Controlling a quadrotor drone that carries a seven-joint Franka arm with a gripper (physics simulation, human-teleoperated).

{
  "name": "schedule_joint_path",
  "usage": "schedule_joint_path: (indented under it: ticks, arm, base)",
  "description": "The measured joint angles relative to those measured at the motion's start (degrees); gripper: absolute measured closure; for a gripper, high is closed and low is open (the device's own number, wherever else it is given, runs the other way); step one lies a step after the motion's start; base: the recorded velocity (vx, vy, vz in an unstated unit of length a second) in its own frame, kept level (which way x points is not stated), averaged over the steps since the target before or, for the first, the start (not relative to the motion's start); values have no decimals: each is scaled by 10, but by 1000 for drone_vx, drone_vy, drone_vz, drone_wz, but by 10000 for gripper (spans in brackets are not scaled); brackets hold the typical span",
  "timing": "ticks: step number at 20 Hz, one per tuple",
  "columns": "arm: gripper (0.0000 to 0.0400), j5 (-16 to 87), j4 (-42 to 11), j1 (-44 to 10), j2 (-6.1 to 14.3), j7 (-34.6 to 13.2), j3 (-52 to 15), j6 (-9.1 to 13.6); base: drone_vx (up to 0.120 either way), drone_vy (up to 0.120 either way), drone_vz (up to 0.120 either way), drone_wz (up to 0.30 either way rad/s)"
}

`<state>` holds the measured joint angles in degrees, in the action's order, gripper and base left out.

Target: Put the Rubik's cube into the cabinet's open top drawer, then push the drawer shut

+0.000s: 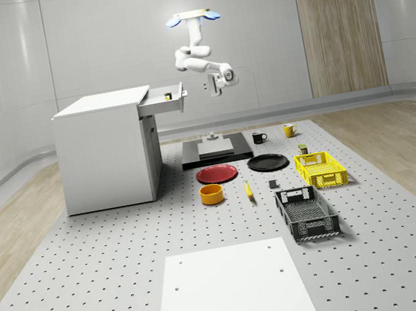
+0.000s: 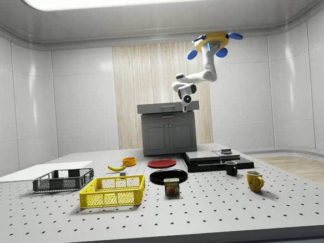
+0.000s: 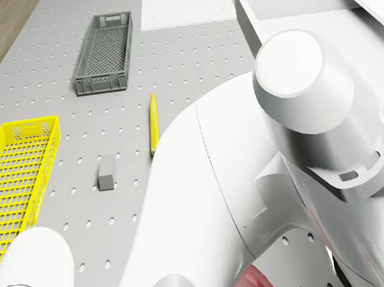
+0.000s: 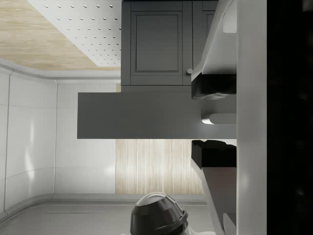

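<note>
Rubik's cube (image 1: 168,95) sits inside the open top drawer (image 1: 163,101) of the white cabinet (image 1: 107,149). Tool (image 1: 217,87) hangs just off the drawer front, facing it, fingers (image 4: 215,85) spread, released. Drone (image 1: 193,18) hovers above, over the table (image 1: 92,272).

Drone (image 1: 193,18) hovering high over black platform (image 1: 217,154), just off open drawer (image 1: 163,99) front. Gripper (image 1: 217,86) level with drawer front, at its 3 o'clock in the whole-scene view, small air gap between, nothing in it. Drawer top open from above; cube (image 1: 168,95) sitting inside near front. Cabinet (image 1: 106,149) body blocking beyond. Floor clutter well below: red plate (image 1: 218,173), black plate (image 1: 267,163), orange bowl (image 1: 212,194), banana (image 1: 248,190), yellow crate (image 1: 321,168), grey crate (image 1: 307,213), mugs (image 1: 260,137).
</note>
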<state>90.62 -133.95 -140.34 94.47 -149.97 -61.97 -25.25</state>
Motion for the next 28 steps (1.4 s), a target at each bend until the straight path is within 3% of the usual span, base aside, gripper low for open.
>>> schedule_joint_path:
  ticks: [19,28]
  arm:
    - [295,-3,7,-8,-4,-5,4,10]
    - [295,46,-25,40,2,27,12,13]
  base:
    - [0,-120,0,0]
    - [0,0,0,0]
